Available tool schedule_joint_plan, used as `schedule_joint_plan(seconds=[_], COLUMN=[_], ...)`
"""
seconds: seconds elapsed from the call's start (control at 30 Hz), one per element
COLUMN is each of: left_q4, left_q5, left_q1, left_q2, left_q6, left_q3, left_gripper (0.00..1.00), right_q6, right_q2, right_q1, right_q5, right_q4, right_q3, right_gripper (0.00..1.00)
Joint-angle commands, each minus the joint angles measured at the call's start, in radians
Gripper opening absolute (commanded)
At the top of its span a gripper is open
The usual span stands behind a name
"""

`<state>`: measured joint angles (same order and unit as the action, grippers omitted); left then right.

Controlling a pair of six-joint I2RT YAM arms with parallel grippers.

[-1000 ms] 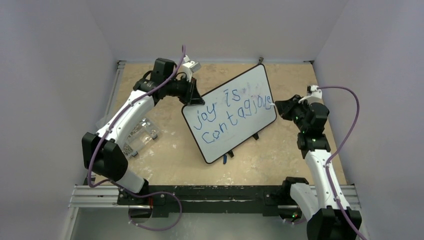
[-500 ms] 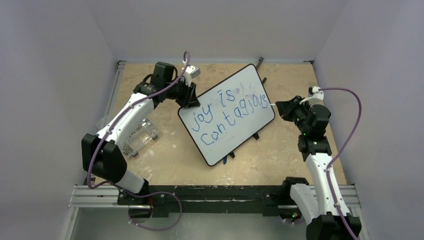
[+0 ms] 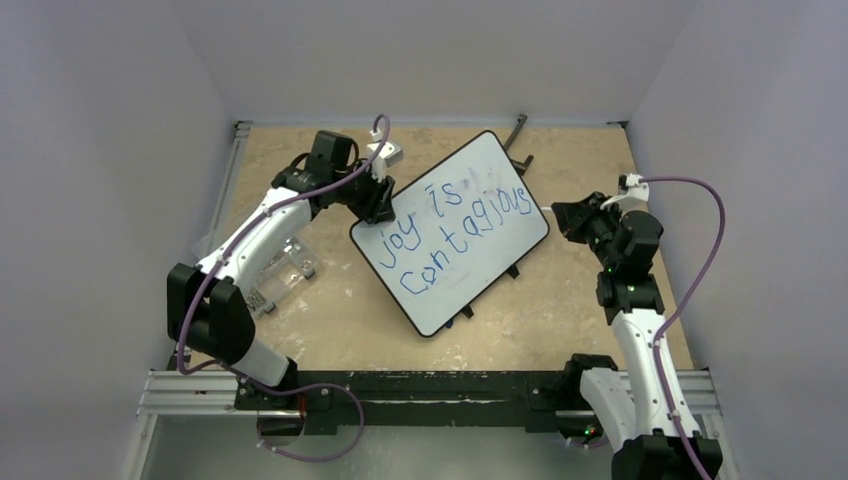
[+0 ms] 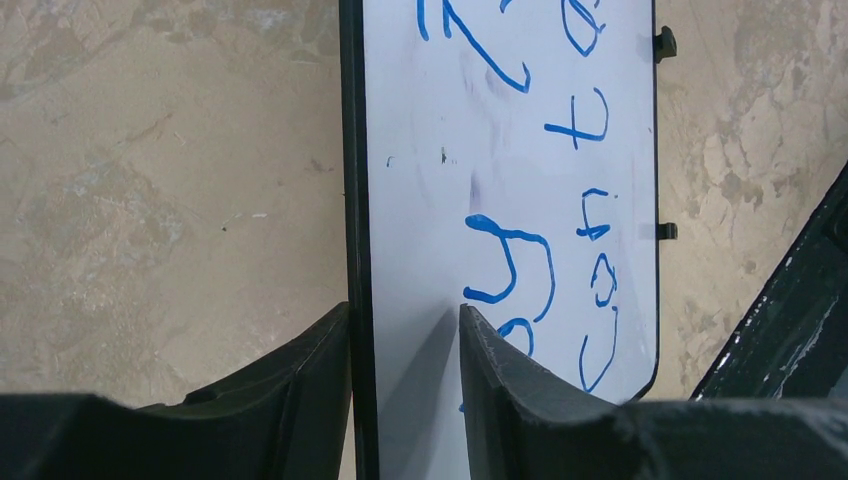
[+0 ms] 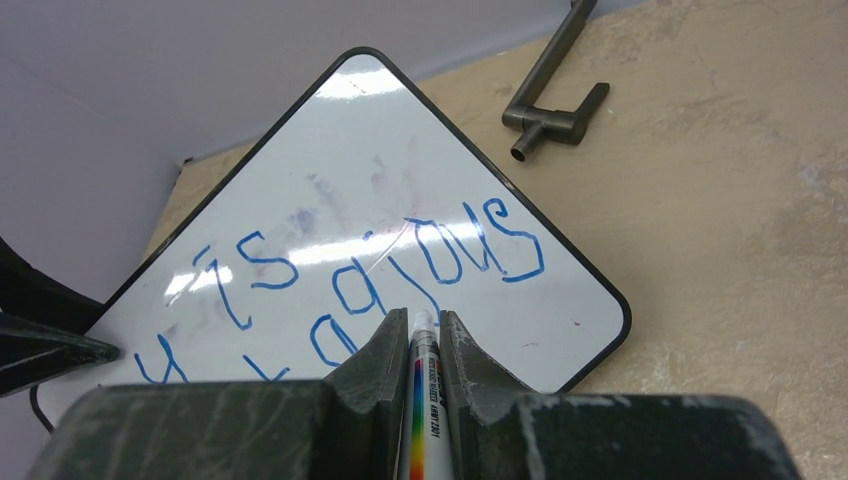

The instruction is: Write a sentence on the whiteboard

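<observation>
White glossy whiteboard (image 3: 478, 165), blue two-line sentence (image 3: 470, 228), left claw (image 4: 405, 310) opening around its edge, right claw (image 5: 421, 318) pinching marker (image 5: 426, 400).

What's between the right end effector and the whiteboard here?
Only the marker the right end effector grips, tip toward the whiteboard, seen in the right wrist view; the top view shows just bare table beneath.

Large white glossy whiteboard (image 3: 470, 255), thin black frame, rounded corners, sits skewed on tan tabletop (image 3: 340, 320). Blue handwritten sentence (image 3: 455, 233) "joy is contagious", two lines. Black left gripper (image 3: 378, 203) touching board's far-left edge. Black right gripper (image 3: 560, 215) just beside right corner. Dark angled metal bar (image 3: 518, 140) behind board.
</observation>
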<state>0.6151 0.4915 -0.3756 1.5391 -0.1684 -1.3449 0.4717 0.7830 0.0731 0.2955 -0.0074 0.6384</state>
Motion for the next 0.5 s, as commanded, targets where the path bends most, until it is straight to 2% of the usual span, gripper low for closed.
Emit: schedule_joint_plan(seconds=[0.0, 0.47], left_q4=[-0.029, -0.045], left_q5=[0.007, -0.036], left_q1=[-0.015, -0.027], left_q2=[-0.006, -0.054], left_q6=[-0.038, -0.022], left_q3=[0.001, 0.003], left_gripper=[0.42, 0.54], right_q6=[0.008, 0.005], right_q2=[-0.021, -0.029], right_q1=[-0.001, -0.001], right_q5=[-0.016, -0.010], right_q4=[0.017, 0.009], right_q3=[0.013, 0.017], right_gripper=[0.00, 0.00])
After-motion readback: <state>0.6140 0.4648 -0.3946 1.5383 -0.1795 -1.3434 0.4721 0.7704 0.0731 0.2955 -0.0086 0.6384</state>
